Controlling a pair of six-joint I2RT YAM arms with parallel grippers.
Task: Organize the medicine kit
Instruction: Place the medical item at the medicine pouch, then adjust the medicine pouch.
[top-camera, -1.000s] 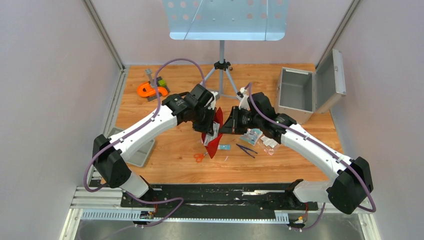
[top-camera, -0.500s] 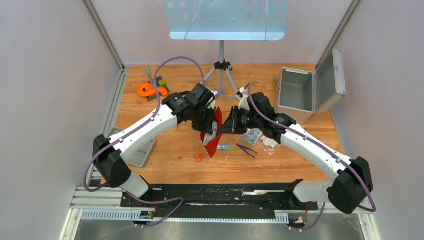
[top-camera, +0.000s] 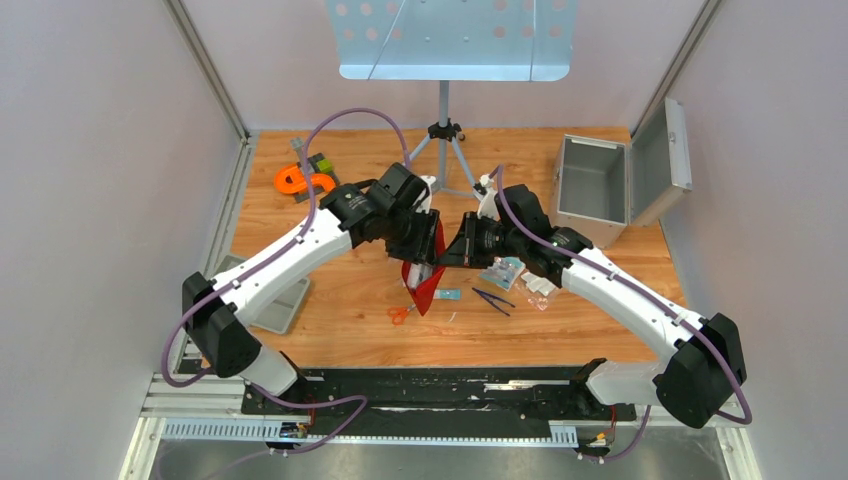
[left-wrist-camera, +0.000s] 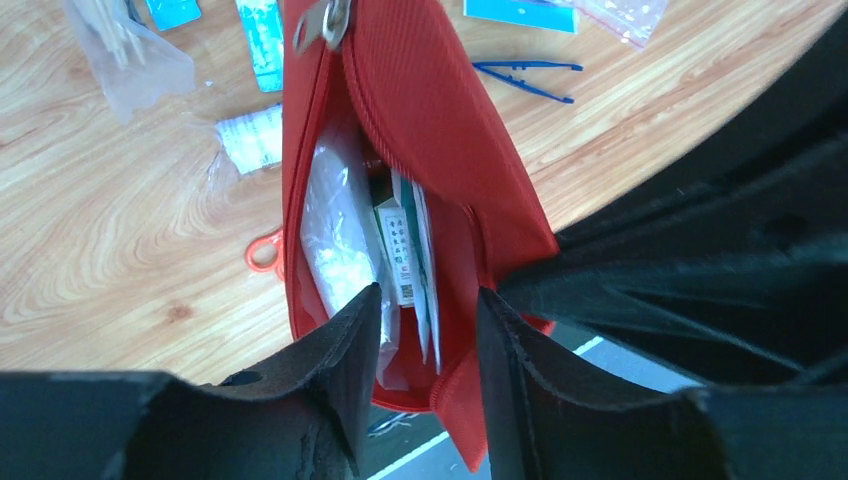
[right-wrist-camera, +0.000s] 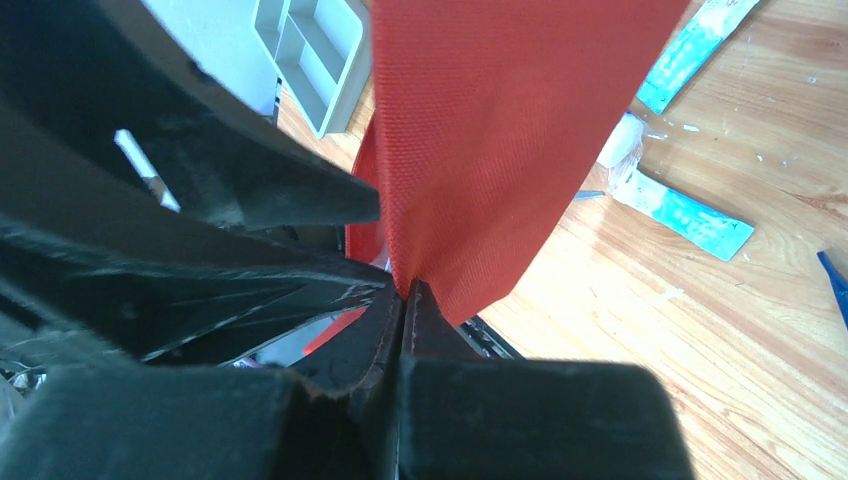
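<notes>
While our right claw (right-wrist-camera: 405, 292) was pinched together on the red fabric of the pouch (right-wrist-camera: 500, 130), our left claw (left-wrist-camera: 428, 296) stood apart at the unzipped mouth, 1 finger (left-wrist-camera: 345, 360) against a white bag (left-wrist-camera: 335, 225) inside. Beside that bag, 1 small box (left-wrist-camera: 398, 240) stood on end in the pouch. We held the pouch upright between both arms, over the middle of the table (left-wrist-camera: 110, 250). Blue tweezers (left-wrist-camera: 528, 80), scissors (top-camera: 399, 315) and packets (left-wrist-camera: 250, 140) lay near it on the wood.

Left claw (left-wrist-camera: 427, 296) ajar, right claw (right-wrist-camera: 405, 291) tight
</notes>
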